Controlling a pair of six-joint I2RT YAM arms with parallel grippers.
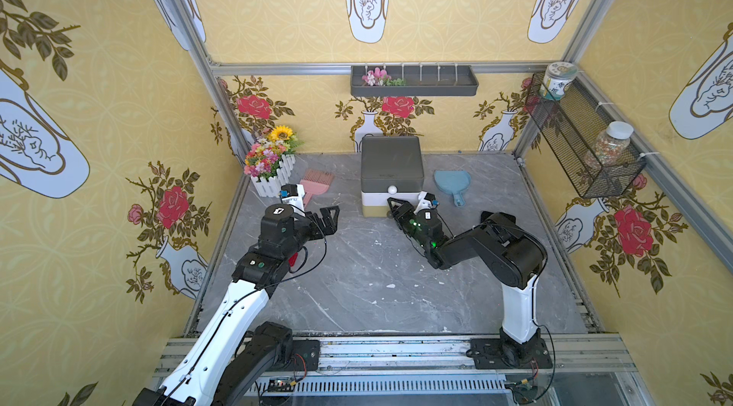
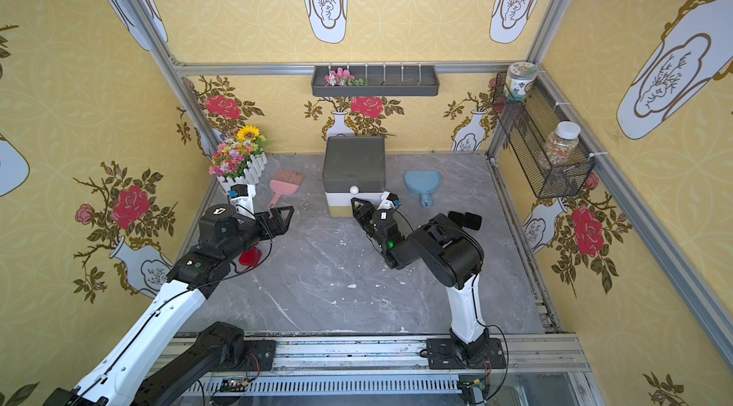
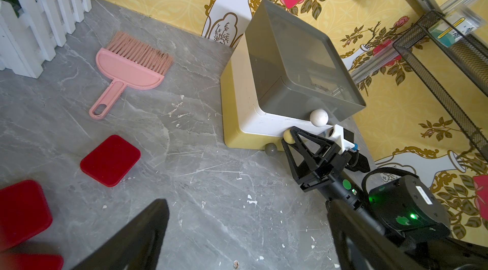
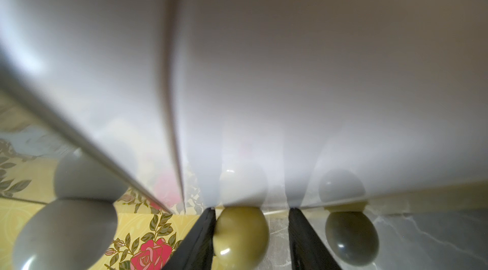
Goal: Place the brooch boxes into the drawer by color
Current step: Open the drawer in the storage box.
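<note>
Loads of bare grey table (image 1: 357, 285) in the middle, clutter along the back: flower planter (image 1: 271, 170), pink brush (image 3: 132, 68), blue dustpan (image 1: 450, 181). Walls close on both sides, so not much swing room out there.

Drawer (image 1: 390, 164) parked centre-back against the wall, tiers looking shut as far as visible. Probably light hollow plastic, so likely to skate forward on a tug instead of opening. Worth pulling straight and slow.

Left gripper (image 1: 331, 219) hanging over the table's left side, jaws spread wide, holding nothing. Right gripper (image 4: 252, 213) up against the white tier (image 3: 264, 121), jaws apart and straddling the yellowish knob (image 4: 240, 234): one finger touching, gap on the other side, so not clamped yet.

Brooch boxes: red ones (image 3: 110, 160) flat on the table under the left gripper, black ones (image 2: 466, 219) just past the right arm, no blue in sight. Velvety and flat, probably light and grippy; best pinched across opposite edges.

Knob small, round, glossy, so probably slippery. Better grabbed behind the widest part. White knob (image 3: 319, 117) and grey knob (image 4: 351, 237) near on either side, so little slack for the fingers.
</note>
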